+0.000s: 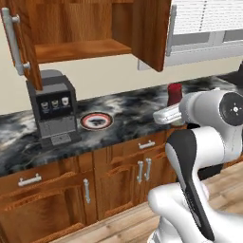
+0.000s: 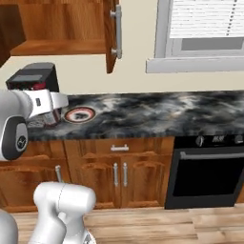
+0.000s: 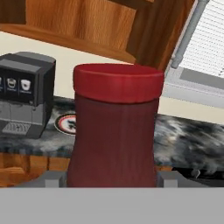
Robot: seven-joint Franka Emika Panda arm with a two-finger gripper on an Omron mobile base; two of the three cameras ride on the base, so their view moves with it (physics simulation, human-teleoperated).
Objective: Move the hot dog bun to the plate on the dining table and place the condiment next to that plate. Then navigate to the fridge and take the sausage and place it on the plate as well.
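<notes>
Condiment (image 3: 114, 127) step: tool (image 3: 113, 178) closed on the bottle right of the coffee machine (image 1: 52, 107); next, carry it to the dining table.

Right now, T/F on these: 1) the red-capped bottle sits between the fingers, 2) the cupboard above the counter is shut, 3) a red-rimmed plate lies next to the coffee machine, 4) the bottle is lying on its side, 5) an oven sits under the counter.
1) True. In the hand view the bottle stands upright between the fingers of the gripper.
2) False. The cupboard doors hang open, showing a bare shelf.
3) True. The red-rimmed plate lies flat on the counter beside the coffee machine.
4) False. The bottle is upright, cap on top.
5) True. A black oven sits below the counter, under the window.
</notes>
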